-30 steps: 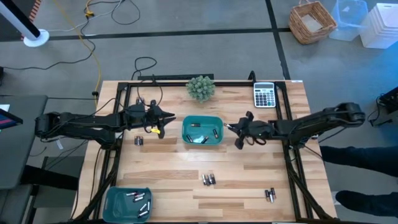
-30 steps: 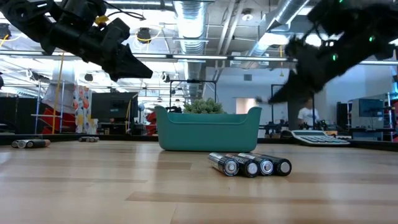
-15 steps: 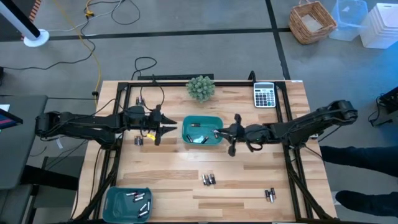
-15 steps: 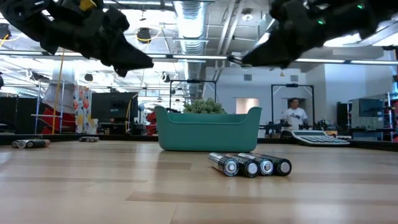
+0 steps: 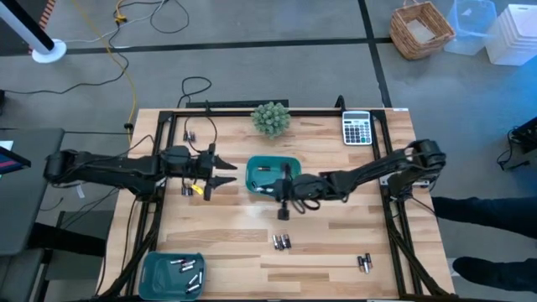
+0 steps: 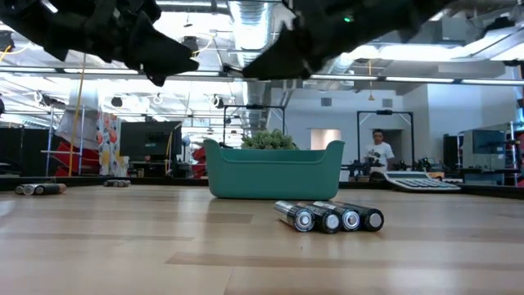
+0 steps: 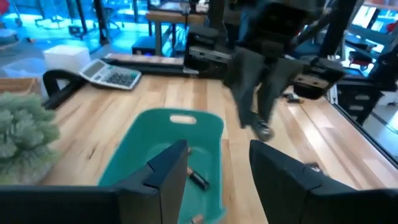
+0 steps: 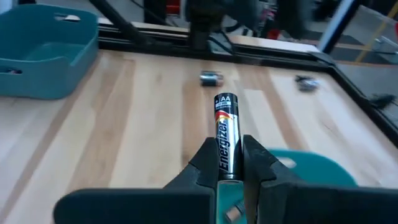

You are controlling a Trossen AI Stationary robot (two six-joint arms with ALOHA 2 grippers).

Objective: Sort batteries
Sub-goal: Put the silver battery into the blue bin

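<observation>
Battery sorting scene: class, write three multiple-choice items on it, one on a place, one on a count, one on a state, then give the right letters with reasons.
1. Where is the calculator?
A. At a far corner of the table
B. Inside the near teal tray
C. Beside the basket on the floor

2. How many teal trays are on the table?
A. One
B. Two
C. Four

3. What is the right gripper doing?
A. Standing open and empty
B. Gripping the plant
C. Holding an AA battery

Answers:
1 A: the high view shows it at the far edge, on the right arm's side.
2 B: the middle tray and the near corner tray.
3 C: the right wrist view shows the battery clamped between its fingers.
</observation>
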